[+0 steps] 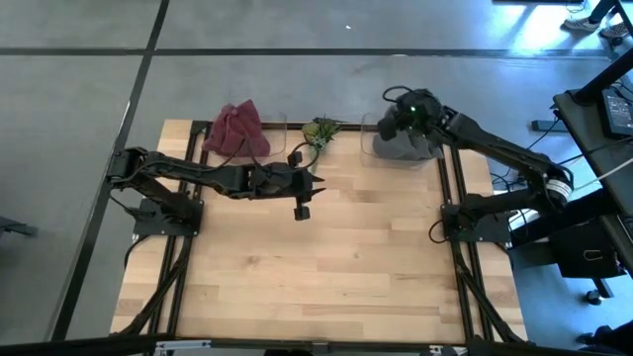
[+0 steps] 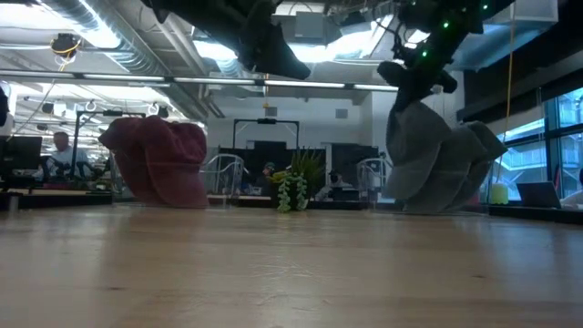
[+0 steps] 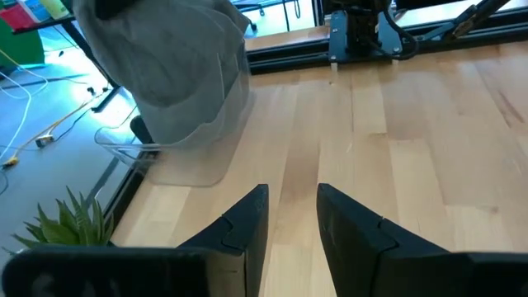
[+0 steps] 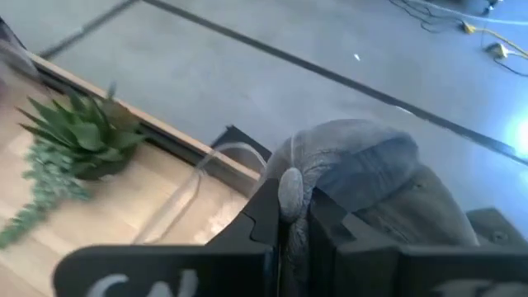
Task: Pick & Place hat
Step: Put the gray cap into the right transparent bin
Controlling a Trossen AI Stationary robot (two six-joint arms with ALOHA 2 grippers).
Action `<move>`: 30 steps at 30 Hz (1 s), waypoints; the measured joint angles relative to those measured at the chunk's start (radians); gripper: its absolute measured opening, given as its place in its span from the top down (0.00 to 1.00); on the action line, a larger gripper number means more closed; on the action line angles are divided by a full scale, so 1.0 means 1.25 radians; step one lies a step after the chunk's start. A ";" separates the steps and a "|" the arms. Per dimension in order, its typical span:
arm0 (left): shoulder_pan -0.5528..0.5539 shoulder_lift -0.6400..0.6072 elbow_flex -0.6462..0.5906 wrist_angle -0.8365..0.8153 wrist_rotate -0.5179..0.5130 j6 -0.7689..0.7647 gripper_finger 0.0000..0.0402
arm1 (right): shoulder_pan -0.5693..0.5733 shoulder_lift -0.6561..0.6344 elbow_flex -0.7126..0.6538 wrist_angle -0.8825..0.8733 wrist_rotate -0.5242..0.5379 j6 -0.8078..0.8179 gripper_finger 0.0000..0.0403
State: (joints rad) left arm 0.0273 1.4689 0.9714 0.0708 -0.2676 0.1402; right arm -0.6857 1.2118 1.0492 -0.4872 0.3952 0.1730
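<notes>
Right gripper clamps the grey hat at the worktop's upper right.

In the high view's upper left a red hat (image 1: 236,130) sits at the far edge of the worktop (image 1: 326,267). Right of it, mid-frame, the left gripper (image 1: 303,195) hovers over bare wood, jaws narrowly parted and holding nothing. A plant (image 1: 321,132) stands upper centre. At upper right the right gripper (image 1: 404,121) has its jaws closed on a fold of the grey hat (image 1: 406,145), beside a clear stand (image 4: 194,186).

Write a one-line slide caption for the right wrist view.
Right pincer shut on the grey hat above a clear stand, a green plant beside it.
</notes>
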 joint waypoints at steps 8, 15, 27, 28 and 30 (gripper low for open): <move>0.000 0.000 0.000 -0.023 0.000 -0.018 0.74 | -0.010 0.024 0.000 -0.066 0.045 0.002 0.93; 0.000 0.000 0.000 -0.042 0.000 -0.038 0.75 | -0.010 0.024 0.000 -0.115 0.066 -0.041 0.85; 0.024 0.001 0.000 -0.108 -0.075 -0.072 0.74 | -0.013 -0.023 0.000 -0.197 0.164 -0.058 0.50; 0.027 0.001 0.000 -0.113 -0.075 -0.075 0.74 | -0.013 -0.030 0.000 -0.212 0.187 -0.058 0.47; 0.032 0.001 0.000 -0.116 -0.077 -0.075 0.74 | -0.013 -0.046 0.000 -0.231 0.222 -0.059 0.43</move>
State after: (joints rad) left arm 0.0671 1.4696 0.9714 -0.0742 -0.3636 0.0460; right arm -0.7017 1.1543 1.0489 -0.7762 0.6727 0.0991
